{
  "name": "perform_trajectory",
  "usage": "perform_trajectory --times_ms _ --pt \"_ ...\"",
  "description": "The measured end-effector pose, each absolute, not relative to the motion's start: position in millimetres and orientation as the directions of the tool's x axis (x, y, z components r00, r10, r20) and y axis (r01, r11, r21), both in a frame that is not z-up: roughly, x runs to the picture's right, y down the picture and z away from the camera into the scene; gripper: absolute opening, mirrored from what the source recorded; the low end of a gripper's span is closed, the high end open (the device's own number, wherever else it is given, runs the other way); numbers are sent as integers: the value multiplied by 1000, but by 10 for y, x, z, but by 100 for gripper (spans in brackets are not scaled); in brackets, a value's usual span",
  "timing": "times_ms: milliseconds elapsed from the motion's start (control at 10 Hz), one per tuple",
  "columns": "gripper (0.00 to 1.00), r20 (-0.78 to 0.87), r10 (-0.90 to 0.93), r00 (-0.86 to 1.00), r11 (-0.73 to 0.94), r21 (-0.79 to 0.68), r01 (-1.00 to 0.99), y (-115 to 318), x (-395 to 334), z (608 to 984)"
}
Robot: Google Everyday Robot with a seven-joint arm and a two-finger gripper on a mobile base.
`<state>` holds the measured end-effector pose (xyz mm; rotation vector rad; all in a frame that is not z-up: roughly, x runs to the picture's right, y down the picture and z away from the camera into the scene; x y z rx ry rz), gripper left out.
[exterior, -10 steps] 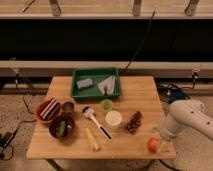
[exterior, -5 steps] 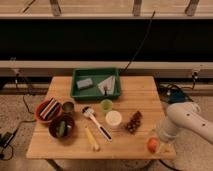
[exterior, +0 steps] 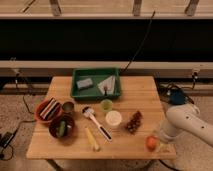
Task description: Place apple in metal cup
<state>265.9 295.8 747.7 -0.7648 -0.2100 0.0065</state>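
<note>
The white robot arm [exterior: 186, 125] enters from the right edge, where its upper part is cut off, and bends down to the front right corner of the wooden table [exterior: 142, 97]. The gripper [exterior: 160, 145] sits at the end of the arm, low over that corner and just beside the apple [exterior: 151, 143]. The gripper is half open and closing, not yet gripping anything, but it cannot be told whether it touches the fruit. The apple is small, round and orange-red, and lies on the table near the front edge. The metal cup [exterior: 68, 106] is short, dull grey with a dark interior. It stands well apart from the apple on the left half of the table, just beside a red bowl [exterior: 38, 114] whose striped contents cannot be identified. A dark bowl [exterior: 52, 129] in front of it holds something green of unclear shape. Near the table's centre stand a light green cup [exterior: 106, 105] and a white cup [exterior: 113, 119], with a dark grape cluster [exterior: 134, 122] to their right. A white-headed utensil [exterior: 95, 120] with a dark handle and a long yellow item [exterior: 92, 138] lie at centre front. A rectangular green tray [exterior: 75, 86] at the rear holds a grey block [exterior: 85, 83] and a white folded piece [exterior: 107, 85].
</note>
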Motion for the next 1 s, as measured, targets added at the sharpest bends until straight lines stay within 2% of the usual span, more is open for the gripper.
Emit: perform_trajectory --times_ms 400,1000 --pt "2 187 75 979 730 -679 74 2889 2683 7389" --pt "0 233 26 972 780 -613 126 2153 2460 6979"
